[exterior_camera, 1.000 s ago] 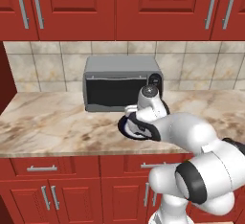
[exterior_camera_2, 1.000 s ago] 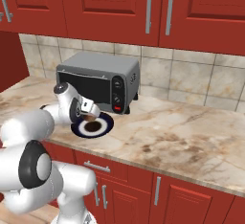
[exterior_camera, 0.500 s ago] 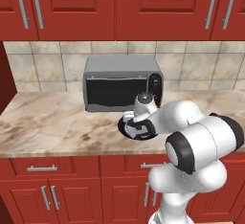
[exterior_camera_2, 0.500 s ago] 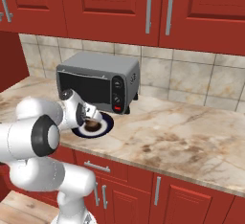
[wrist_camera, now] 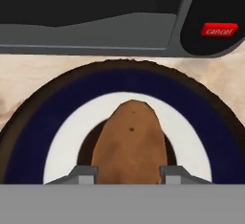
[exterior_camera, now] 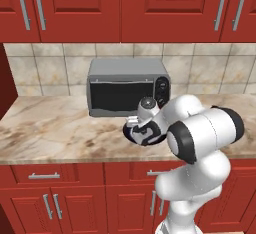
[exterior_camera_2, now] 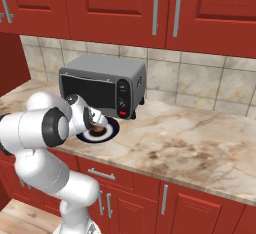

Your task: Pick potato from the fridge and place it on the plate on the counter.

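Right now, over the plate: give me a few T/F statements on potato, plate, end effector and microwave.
1. The end effector is shut on the potato. True.
2. The potato is over the pale centre of the plate. True.
3. The plate sits on top of the microwave. False: it sits on the counter, in front of the microwave.
4. The microwave door is open. False: it is closed.
5. The plate's rim is red. False: dark blue-black.

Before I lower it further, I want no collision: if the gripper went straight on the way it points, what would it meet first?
The plate: the gripper, shut on the potato, points at its pale centre. The potato would probably touch first; the gap is unclear.
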